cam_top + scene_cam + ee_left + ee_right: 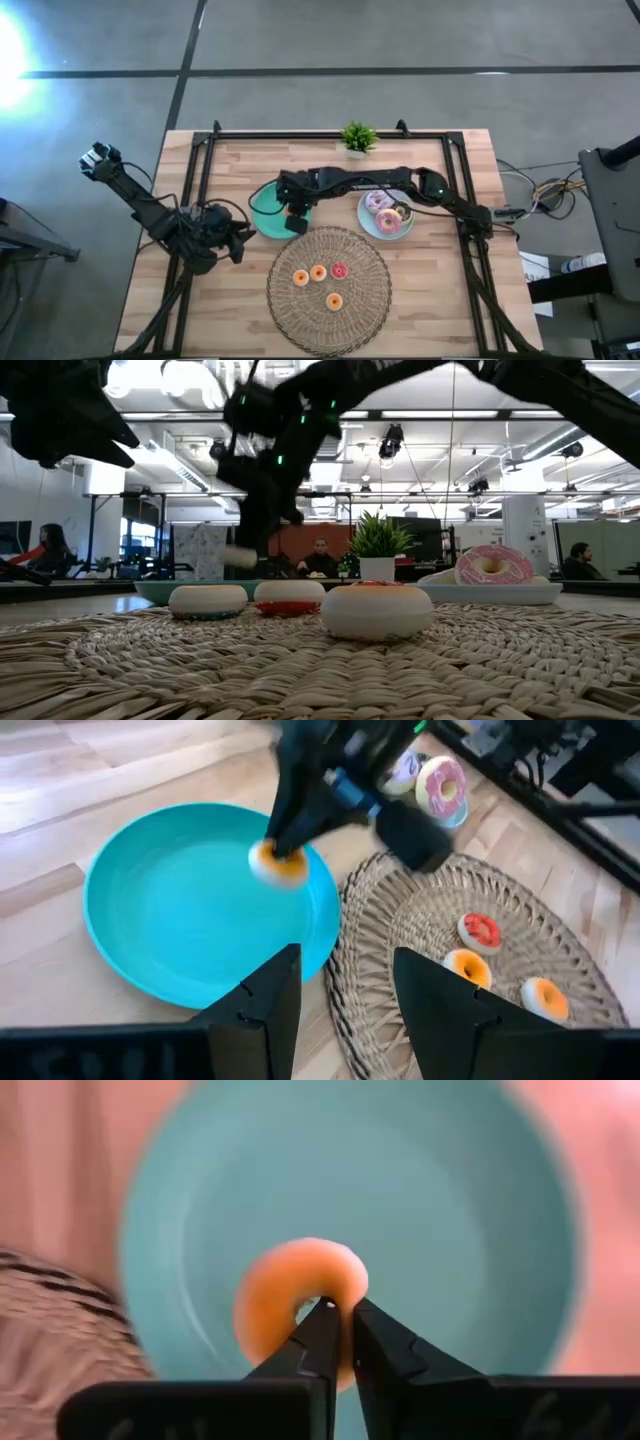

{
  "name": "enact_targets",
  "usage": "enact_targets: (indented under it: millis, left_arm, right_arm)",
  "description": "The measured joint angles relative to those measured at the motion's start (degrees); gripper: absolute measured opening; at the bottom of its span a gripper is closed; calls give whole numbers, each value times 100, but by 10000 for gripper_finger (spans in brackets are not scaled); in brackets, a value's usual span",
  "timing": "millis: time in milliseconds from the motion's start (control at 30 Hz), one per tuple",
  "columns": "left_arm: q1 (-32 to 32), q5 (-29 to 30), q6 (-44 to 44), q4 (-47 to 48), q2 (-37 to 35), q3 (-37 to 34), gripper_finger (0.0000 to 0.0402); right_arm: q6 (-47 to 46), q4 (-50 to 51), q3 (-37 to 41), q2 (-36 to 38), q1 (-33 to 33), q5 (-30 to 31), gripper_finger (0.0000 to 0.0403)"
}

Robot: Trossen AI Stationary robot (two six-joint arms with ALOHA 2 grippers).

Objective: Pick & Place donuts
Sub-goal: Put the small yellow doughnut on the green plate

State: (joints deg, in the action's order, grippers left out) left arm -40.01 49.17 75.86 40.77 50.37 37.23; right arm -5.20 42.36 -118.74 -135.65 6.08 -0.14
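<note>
One small orange donut (pixel 296 1305) is held in the closed right claw (pixel 340 1315) above the teal plate (pixel 262 215), at eleven o'clock of the wicker mat (pixel 375 300), where four small donuts (pixel 318 272) remain, while the left claw (pixel 345 985) is kept part open nearby.

You get bright glare on the floor (pixel 12 50) at the high view's left edge. Ceiling lights (pixel 180 375) backlight the arms dark in the low view. The right wrist view's teal plate (pixel 460 1210) is blurred.
</note>
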Motion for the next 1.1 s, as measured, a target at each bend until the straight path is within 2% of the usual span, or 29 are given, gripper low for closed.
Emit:
enact_targets:
  millis: [133, 267, 333, 467, 600, 667, 767, 833, 1000, 1100]
  left_arm:
    - [0, 602, 359, 10, -38, -1, 135]
    - [24, 1024, 809, 13, -234, -7, 135]
    - [24, 1123, 992, -15, -354, -9, 135]
    - [27, 1594, 1260, -242, -633, -11, 135]
    - [46, 2051, 1266, -890, -919, -11, 135]
    - [48, 2085, 1102, -1418, -1064, -11, 135]
    - [60, 1953, 360, -2470, -1180, -11, 135]
    - [66, 1820, -689, -3263, -1151, 2, 135]
    - [66, 1747, -3531, -5053, -739, 34, 135]
    - [77, 1740, -4081, -5419, -457, 108, 135]
  right_arm:
    - [177, -152, 29, 546, -49, 752, 13]
    - [1006, -739, 196, 1178, -307, 2041, 13]
    - [1496, -1250, 393, 1482, -508, 2585, 13]
    - [2528, -2788, 1082, 1983, -893, 3222, 13]
    - [3440, -4115, 1819, 2372, -1249, 4241, 13]
    - [3719, -4520, 2114, 2562, -1401, 4389, 13]
    - [4065, -5174, 2397, 2749, -1600, 4385, 13]
    - [3948, -5471, 2426, 2808, -1689, 4383, 13]
    - [2213, -5015, 2229, 2836, -1743, 4398, 13]
    - [1731, -4734, 2164, 2798, -1759, 4614, 13]
